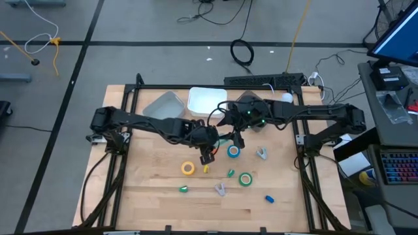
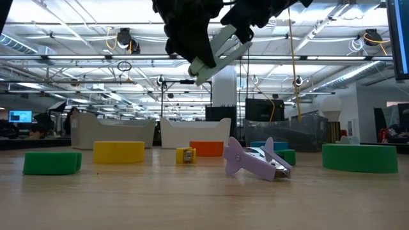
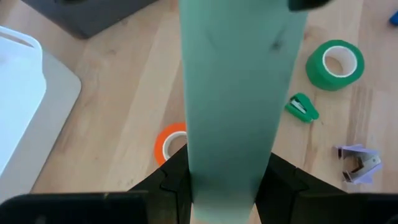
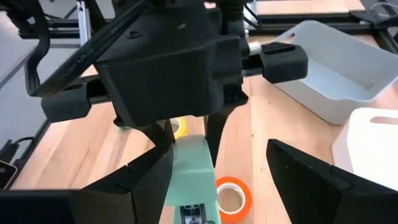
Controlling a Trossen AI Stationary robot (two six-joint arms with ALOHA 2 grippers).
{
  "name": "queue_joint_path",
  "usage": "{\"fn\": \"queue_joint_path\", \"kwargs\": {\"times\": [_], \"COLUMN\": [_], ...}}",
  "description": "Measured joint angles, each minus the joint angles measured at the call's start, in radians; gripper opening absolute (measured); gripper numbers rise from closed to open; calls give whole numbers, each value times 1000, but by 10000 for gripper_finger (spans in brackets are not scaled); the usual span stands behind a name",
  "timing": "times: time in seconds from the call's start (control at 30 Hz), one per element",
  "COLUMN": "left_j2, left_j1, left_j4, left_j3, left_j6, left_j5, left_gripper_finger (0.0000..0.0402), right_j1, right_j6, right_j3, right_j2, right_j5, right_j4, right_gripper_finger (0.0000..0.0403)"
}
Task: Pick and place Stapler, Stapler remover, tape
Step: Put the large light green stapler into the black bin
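My left gripper (image 1: 210,149) is shut on a pale green stapler (image 3: 230,93) and holds it high over the table's middle (image 2: 217,51). My right gripper (image 4: 219,149) faces it, open; its fingers stand on either side of the stapler's free end (image 4: 194,171), and I see no touch. On the table lie an orange tape roll (image 3: 169,142) below the stapler, a yellow one (image 1: 188,168), a blue one (image 1: 233,151) and a green one (image 1: 245,179). Two lavender staple removers (image 1: 220,189) (image 1: 261,153) rest on the wood. My left gripper pinches one end of the stapler (image 3: 224,183) between its two fingers (image 3: 171,183). The fingers slant down from the table's left, and the stapler runs across them, up and to the right. It is lifted clear of the table.
A grey bin (image 1: 163,104) and a white tray (image 1: 207,101) stand at the table's far side. Small solid pieces lie about: green (image 1: 183,189) (image 1: 231,172), yellow (image 1: 206,168), blue (image 1: 268,198). Bare wood stretches along the near edge.
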Motion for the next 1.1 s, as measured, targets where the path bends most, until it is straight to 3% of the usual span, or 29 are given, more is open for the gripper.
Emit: {"fn": "queue_joint_path", "kwargs": {"times": [0.37,1.1], "left_j2": [-2,-2], "left_j1": [15,16], "left_j4": [-4,-3], "left_j3": [3,3], "left_j6": [1,18], "left_j5": [-6,7], "left_gripper_finger": [126,126], "right_j1": [1,6], "right_j6": [39,22], "right_j3": [-4,-3], "right_j2": [34,31], "right_j5": [-50,-43], "right_j4": [-45,-9], "right_gripper_finger": [256,241]}}
